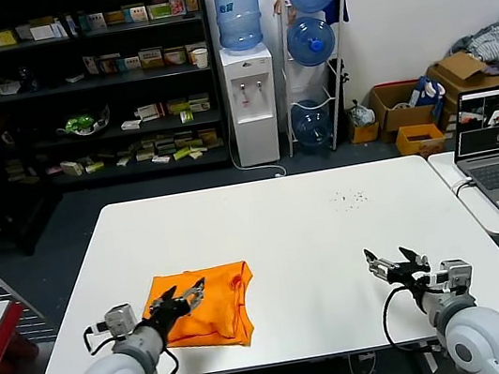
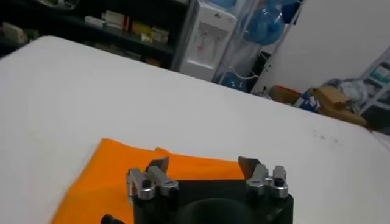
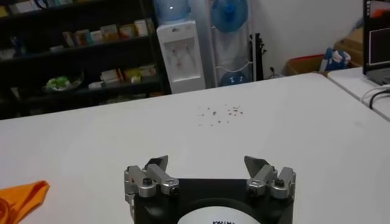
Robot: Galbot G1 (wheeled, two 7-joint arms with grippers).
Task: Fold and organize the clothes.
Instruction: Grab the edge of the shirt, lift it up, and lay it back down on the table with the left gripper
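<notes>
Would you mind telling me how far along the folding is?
The T-shirt already lies folded into a compact rectangle near the table's front left edge. Nothing is in hand: the left gripper hovers open over the shirt, and the right gripper is open above bare table. Probably only tidying or placing remains.

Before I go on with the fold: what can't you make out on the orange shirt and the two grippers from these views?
- Bright orange soft-fabric T-shirt: any lettering is folded out of sight; in the head view the left gripper covers part of it.
- Left wrist view: the shirt runs off the frame edge, behind the open gripper.
- Right wrist view: only an orange corner shows beside the open right gripper.
</notes>
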